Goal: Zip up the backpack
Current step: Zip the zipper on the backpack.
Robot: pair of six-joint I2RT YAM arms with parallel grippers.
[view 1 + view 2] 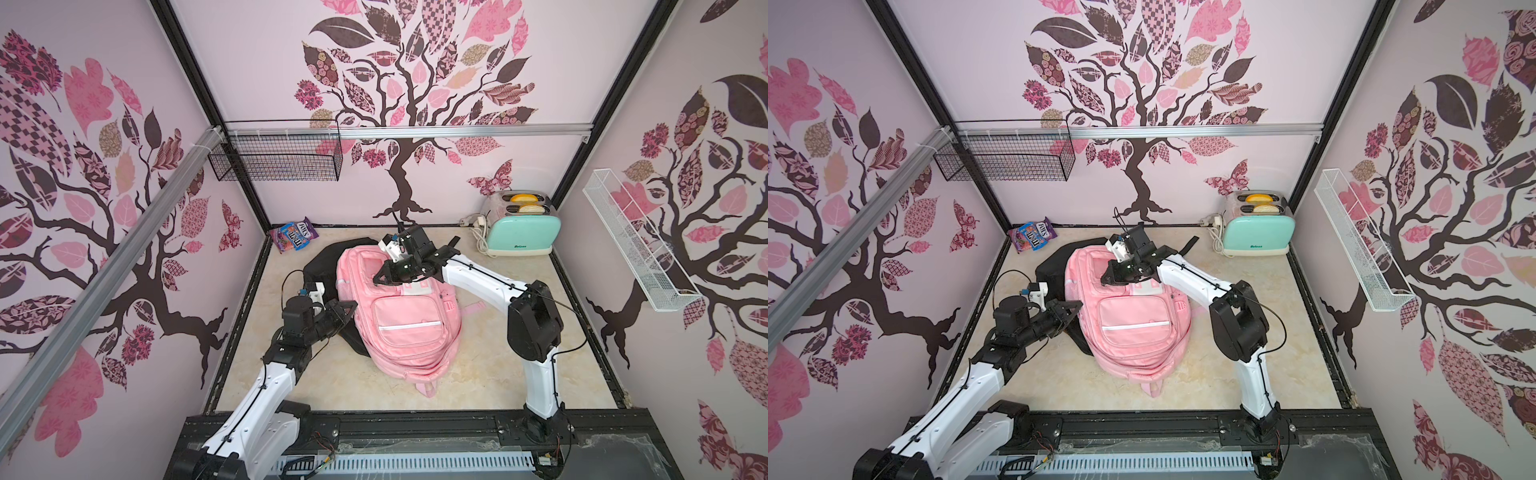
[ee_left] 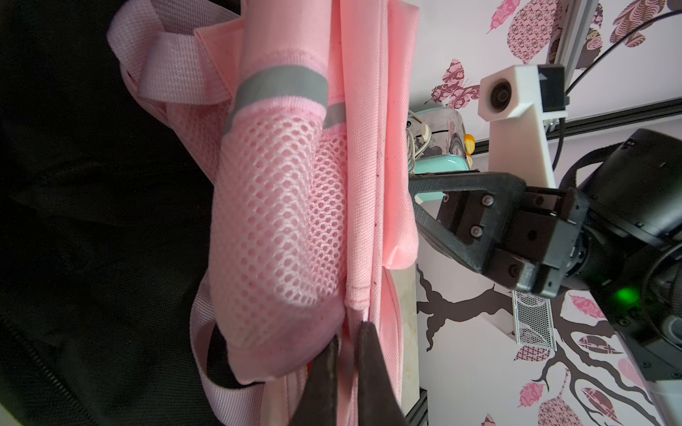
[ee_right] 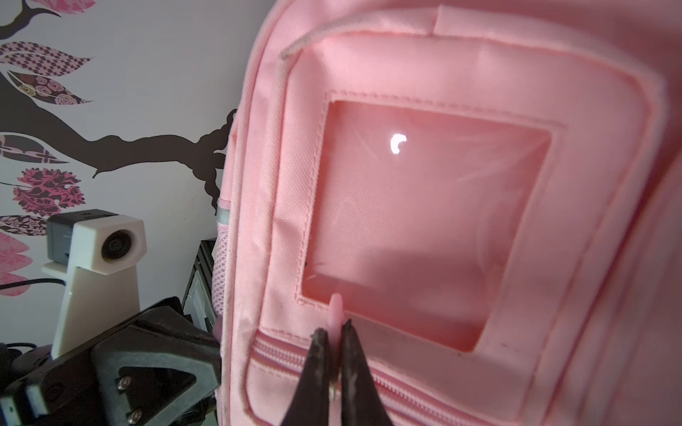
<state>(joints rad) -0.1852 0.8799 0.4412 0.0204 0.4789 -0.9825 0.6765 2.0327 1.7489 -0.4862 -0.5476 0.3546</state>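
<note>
Now my right claw [image 3: 334, 328] grips the zipper pull [image 3: 336, 308], and my left claw [image 2: 348, 332] pinches the backpack [image 1: 399, 324] edge. Next, I judge, a steady drag along the zipper track [image 3: 284, 352].

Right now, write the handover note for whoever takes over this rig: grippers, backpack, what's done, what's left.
Left gripper: shut on the backpack side fabric, beside the mesh pocket.
Right gripper: shut on the pink zipper pull, just below the window pocket.
Backpack: lies flat on the table, partly over a black bag.
Done: both grips are set.
Left: draw the pull along its track while the left gripper holds the fabric. How much remains open cannot be told.
</note>
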